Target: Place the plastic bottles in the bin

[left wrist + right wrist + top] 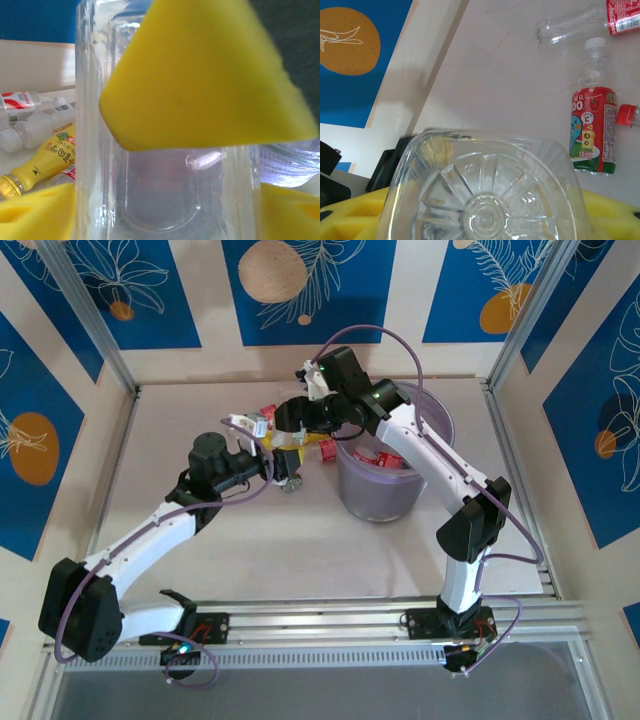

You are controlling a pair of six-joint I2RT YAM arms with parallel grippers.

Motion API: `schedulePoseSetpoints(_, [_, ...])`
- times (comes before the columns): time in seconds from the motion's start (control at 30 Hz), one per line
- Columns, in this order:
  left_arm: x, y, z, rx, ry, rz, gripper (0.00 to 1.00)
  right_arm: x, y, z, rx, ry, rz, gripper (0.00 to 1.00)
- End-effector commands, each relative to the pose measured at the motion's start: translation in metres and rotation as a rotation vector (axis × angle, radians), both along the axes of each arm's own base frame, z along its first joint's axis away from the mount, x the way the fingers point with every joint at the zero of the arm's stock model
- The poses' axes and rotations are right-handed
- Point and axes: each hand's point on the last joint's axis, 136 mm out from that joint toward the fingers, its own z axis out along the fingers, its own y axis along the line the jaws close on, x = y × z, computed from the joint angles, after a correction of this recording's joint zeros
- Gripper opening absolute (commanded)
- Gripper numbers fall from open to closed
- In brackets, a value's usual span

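My right gripper point(482, 220) holds a clear bottle point(485, 165) tight between yellow pads point(350, 215). My left gripper point(167, 215) sits around it too; squeezing or loose, I cannot tell.

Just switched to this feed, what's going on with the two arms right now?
Both arms meet left of the bin at one clear bottle. It sits between the yellow pads of the left gripper and of the right gripper, which looks like a handover; I cannot tell which one actually grips it. The bin already holds some red-labelled bottles. A yellow bottle and a red-labelled bottle lie on the table.
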Motion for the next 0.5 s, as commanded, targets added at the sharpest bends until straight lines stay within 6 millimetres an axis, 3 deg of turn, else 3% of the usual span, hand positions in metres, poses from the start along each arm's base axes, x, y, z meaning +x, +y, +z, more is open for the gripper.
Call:
schedulePoseSetpoints(0.0, [-0.005, 0.001, 0.011, -0.005, -0.048, -0.005, 1.0, 0.001, 0.0, 0.003, -0.001, -0.013, 0.004, 0.58])
schedulePoseSetpoints(0.3, [-0.006, -0.001, 0.007, 0.011, -0.034, -0.016, 1.0, 0.0, 0.0, 0.014, 0.009, -0.037, 0.014, 0.52])
schedulePoseSetpoints(0.47, [-0.015, -0.011, 0.007, 0.001, -0.026, -0.102, 1.0, 0.003, -0.008, 0.042, -0.012, -0.13, 0.006, 0.48])
